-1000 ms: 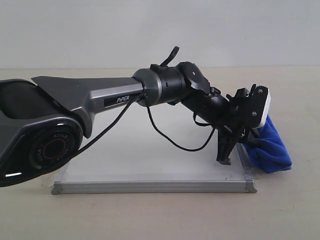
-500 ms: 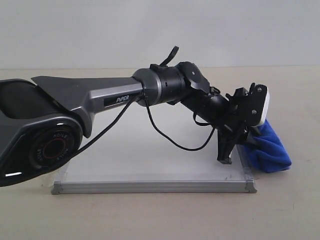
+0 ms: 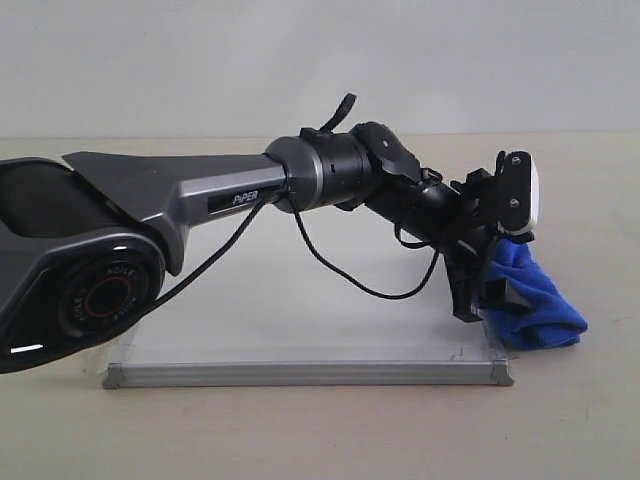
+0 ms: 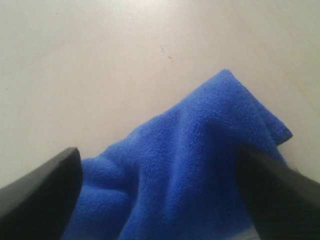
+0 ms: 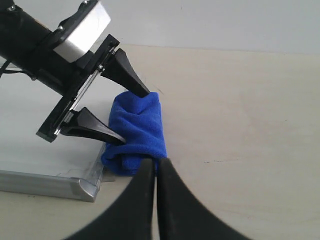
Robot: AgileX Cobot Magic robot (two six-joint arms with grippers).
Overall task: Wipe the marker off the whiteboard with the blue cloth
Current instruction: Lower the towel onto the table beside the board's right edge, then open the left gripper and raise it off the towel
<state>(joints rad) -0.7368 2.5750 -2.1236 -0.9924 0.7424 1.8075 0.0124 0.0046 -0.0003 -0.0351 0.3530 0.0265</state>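
Observation:
The blue cloth [image 3: 538, 300] lies bunched on the table just off the whiteboard's [image 3: 300, 310] right front corner. My left gripper [image 3: 484, 300] reaches across the board and stands open, one finger on each side of the cloth [image 4: 190, 145]. From the right wrist view those fingers [image 5: 134, 86] straddle the roll [image 5: 145, 131], their tips touching or nearly touching it. My right gripper [image 5: 156, 163] is shut and empty, held well above the table, away from the cloth. No red marker line shows; the arm covers much of the board.
The left arm's long grey link [image 3: 180, 190] and a loose black cable [image 3: 350, 285] hang over the board. The board's grey frame corner [image 5: 82, 189] with clear tape sits beside the cloth. Bare beige table [image 5: 240, 125] lies beyond the cloth.
The left gripper has opened at the cloth, its fingers now around it. The cloth has shifted slightly.

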